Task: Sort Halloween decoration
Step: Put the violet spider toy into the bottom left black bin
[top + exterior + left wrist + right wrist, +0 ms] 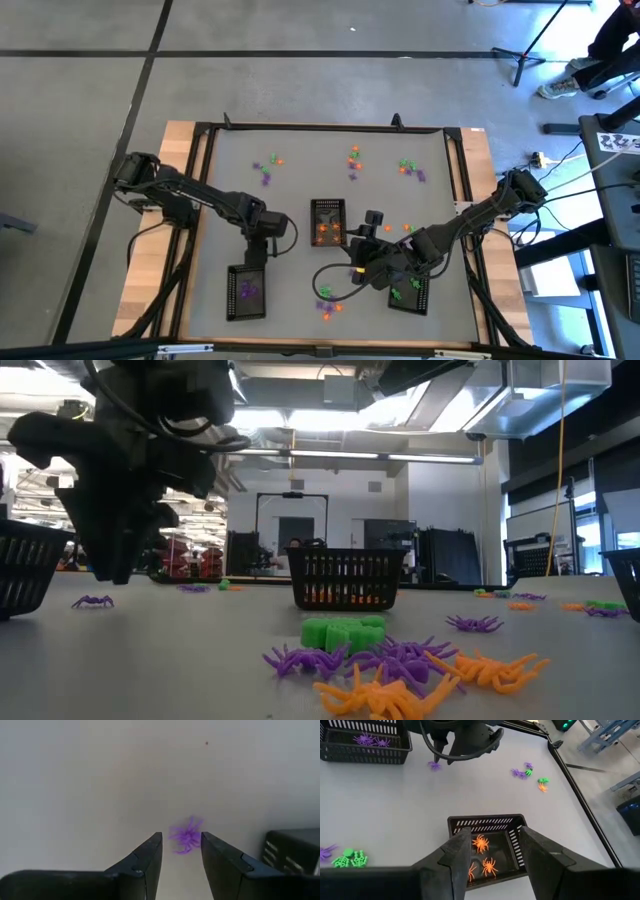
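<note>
My left gripper (181, 839) (260, 248) is open and points down at the table just beyond the left black tray (245, 292), which holds purple spiders. One purple spider (187, 834) (434, 765) lies on the table between its fingertips, untouched as far as I can see. My right gripper (491, 834) (364, 234) is open and empty. It hovers at the near right side of the middle tray (485, 822), in which orange spiders (481, 843) lie. The right tray (409, 291) holds green trinkets.
Loose trinkets lie in clusters near the table's far edge (268, 165) (354, 158) (410, 168). A mixed heap of green, purple and orange ones (385, 660) (330, 300) lies near the front edge, between the left and right trays. A raised black frame (200, 140) borders the table.
</note>
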You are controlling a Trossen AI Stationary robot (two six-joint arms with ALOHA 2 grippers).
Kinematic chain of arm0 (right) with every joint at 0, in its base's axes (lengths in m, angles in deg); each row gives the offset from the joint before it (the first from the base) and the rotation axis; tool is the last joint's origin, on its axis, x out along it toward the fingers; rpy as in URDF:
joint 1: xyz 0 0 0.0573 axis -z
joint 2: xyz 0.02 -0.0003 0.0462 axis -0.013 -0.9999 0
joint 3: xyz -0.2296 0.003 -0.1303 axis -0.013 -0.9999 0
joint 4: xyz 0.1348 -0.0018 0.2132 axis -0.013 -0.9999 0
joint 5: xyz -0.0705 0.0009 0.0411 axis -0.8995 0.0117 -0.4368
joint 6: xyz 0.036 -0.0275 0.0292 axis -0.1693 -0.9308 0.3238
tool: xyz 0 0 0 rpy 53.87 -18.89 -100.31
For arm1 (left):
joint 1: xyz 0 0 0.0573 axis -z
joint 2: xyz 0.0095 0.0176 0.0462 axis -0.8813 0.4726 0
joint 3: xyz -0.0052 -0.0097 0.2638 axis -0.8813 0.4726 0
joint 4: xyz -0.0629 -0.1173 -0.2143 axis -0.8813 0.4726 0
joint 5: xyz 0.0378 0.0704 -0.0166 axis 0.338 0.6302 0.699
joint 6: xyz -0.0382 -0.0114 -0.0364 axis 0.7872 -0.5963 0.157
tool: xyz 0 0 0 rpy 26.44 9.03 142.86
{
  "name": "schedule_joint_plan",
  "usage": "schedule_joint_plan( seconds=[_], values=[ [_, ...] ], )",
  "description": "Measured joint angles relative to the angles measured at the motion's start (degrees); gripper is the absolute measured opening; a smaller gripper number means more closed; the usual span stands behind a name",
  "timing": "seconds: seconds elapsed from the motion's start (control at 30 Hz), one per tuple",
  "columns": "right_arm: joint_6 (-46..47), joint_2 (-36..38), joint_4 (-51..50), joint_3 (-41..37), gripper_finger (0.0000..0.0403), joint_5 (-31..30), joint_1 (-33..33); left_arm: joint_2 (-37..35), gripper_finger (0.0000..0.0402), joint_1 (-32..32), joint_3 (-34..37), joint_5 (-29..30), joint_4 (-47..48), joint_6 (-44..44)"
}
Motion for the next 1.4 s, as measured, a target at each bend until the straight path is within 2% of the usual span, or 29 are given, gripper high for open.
schedule_joint_plan(
  seconds=[0.1, 0.47, 0.73, 0.83, 1.17, 1.4],
  values=[
    [-0.01, 0.00, 0.01, 0.00, 0.0165, 0.00, 0.00, 0.00, 0.0126, -0.65, 0.02, -1.13, 0.19, -4.05],
    [-0.04, 0.00, -0.05, 0.00, 0.0165, 0.00, 0.00, 0.00, 0.0126, 1.73, 0.02, -1.23, 6.02, -33.09],
    [-0.04, 0.00, -0.05, 0.00, 0.0165, 0.00, 0.00, 0.00, 0.0126, 5.15, 0.02, 5.16, 4.75, -45.13],
    [-0.06, 0.00, -0.03, 0.00, 0.0165, 0.00, 0.00, 0.00, 0.0126, 6.04, 0.01, 6.73, 4.41, -47.13],
    [-0.07, 0.00, 0.08, 0.00, 0.0165, 0.01, 0.00, 0.00, 0.0126, 8.09, 0.02, 6.27, -3.04, -47.82],
    [-0.07, 0.00, 0.15, 0.00, 0.0165, 0.00, 0.00, 0.97, 0.0126, 8.02, 0.00, 6.28, -3.25, -47.84]
  ],
)
